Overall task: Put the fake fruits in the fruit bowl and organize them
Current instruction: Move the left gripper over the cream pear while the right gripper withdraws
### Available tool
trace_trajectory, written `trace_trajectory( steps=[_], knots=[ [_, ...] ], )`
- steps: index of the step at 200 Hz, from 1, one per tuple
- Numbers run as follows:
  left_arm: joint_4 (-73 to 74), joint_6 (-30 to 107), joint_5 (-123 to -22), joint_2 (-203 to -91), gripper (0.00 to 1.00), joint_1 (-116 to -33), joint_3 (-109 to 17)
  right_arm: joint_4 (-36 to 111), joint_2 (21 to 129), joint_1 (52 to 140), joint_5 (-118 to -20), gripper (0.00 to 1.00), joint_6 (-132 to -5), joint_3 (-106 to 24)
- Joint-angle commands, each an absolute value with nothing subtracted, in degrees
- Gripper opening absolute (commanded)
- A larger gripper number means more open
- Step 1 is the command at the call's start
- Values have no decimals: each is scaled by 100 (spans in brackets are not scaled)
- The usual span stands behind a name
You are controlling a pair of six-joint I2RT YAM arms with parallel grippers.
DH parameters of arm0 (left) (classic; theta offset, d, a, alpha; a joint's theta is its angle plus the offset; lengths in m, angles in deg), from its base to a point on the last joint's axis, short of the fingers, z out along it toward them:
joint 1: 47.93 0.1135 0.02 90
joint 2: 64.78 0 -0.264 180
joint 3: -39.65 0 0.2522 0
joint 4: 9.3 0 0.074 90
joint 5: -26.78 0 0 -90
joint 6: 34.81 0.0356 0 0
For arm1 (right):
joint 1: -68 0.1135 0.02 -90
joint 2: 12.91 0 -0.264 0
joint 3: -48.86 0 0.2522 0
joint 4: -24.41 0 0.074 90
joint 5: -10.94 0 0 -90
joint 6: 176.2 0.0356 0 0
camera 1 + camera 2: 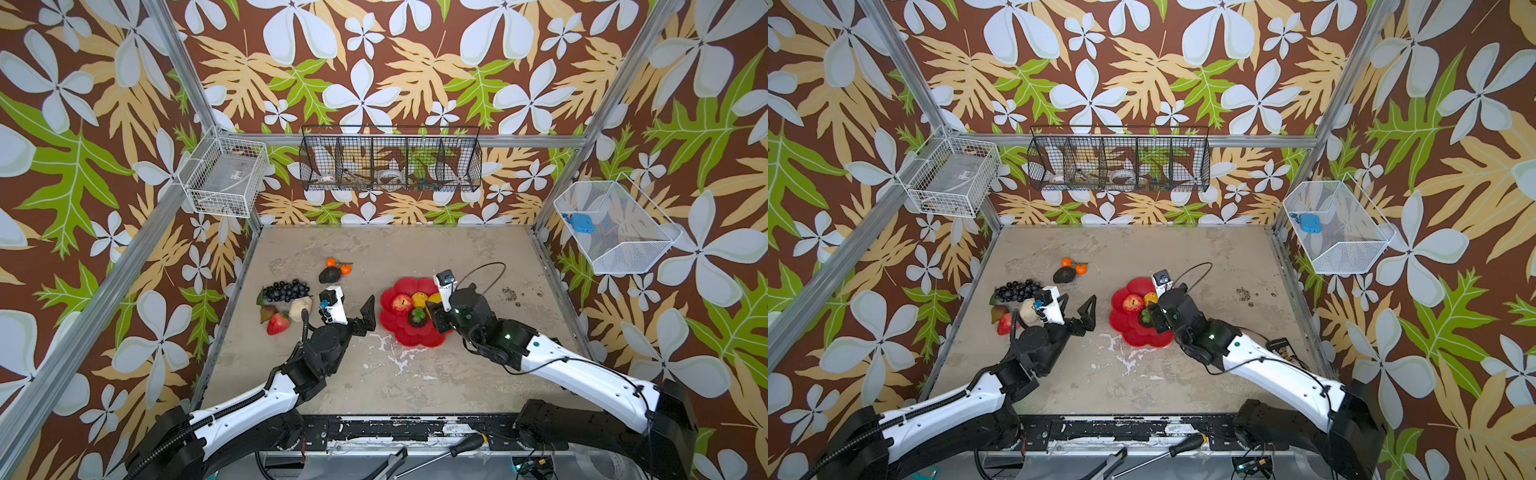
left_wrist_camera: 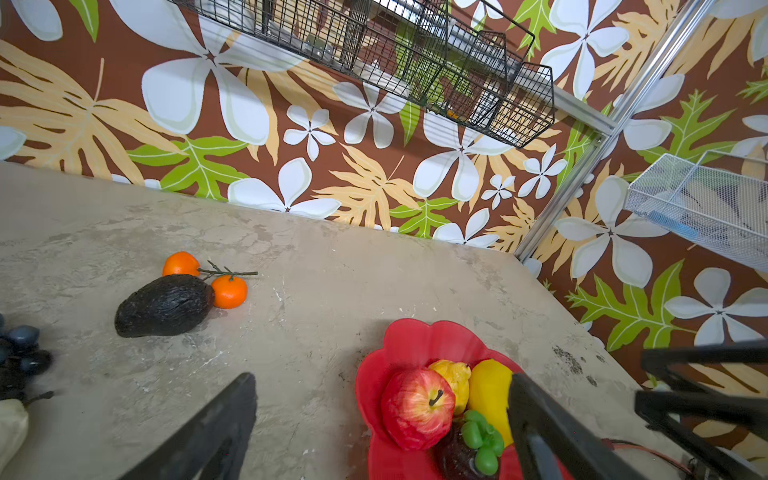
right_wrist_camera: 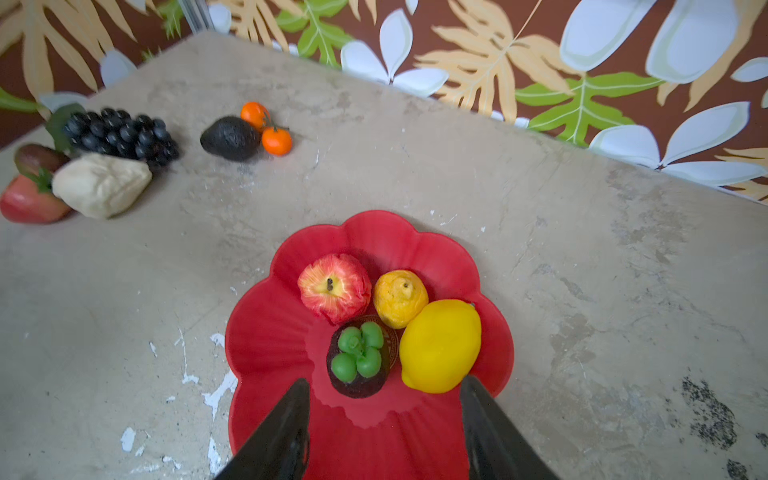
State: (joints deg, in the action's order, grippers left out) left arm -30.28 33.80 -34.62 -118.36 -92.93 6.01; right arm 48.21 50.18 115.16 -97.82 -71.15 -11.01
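While both arms are reaching in over the tabletop (image 3: 540,249), the right tool (image 3: 384,382) is hanging over the rim of the fruit bowl (image 3: 266,332). Its jaws are standing apart and nothing is lying between them. Directly ahead of this tool, a dark fruit with a green cap (image 3: 358,361) is sitting on the bowl's centre. A lemon (image 3: 440,345) is lying beside it, touching a small yellow-orange fruit (image 3: 400,297). A red apple (image 3: 334,286) is sitting just beside that fruit, past the centre. All four pieces are lying inside the bowl.

The left tool (image 2: 380,380) is hovering over the tabletop just beside the bowl, on the bowl's left in both top views. Its jaws are standing wide and holding nothing.

Farther out, the remaining fruits are lying on the bare tabletop, well apart from the bowl. An avocado (image 3: 230,137) is touching two stemmed oranges (image 3: 276,140) toward the back wall. To their left in a top view, a grape bunch (image 1: 286,290) is lying against a cream lumpy piece (image 1: 300,309). A strawberry (image 1: 277,324) and a pear (image 1: 268,312) are sitting packed in beside them.
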Motion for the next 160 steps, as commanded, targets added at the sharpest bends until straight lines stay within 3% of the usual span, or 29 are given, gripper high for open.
trace_trajectory(
  steps=[1,19,60,86,160],
  knots=[
    [-1955,2870,-3223,-12112,95,-9245,53,4241,4502,11504,-10070,61,-6808,-599],
    [-705,2151,-2672,-12361,94,-8986,-476,4014,4081,11503,-10103,63,-6681,-164],
    [540,1559,-2361,-12367,94,-8212,-662,3833,3368,11502,-10253,64,-6516,569],
    [604,1498,-3118,-12533,95,-7256,-669,3559,3109,11503,-10364,68,-6347,994],
    [427,1467,-3152,-13881,97,-5952,-1101,3264,3157,11503,-10520,70,-6194,1452]
  ],
)
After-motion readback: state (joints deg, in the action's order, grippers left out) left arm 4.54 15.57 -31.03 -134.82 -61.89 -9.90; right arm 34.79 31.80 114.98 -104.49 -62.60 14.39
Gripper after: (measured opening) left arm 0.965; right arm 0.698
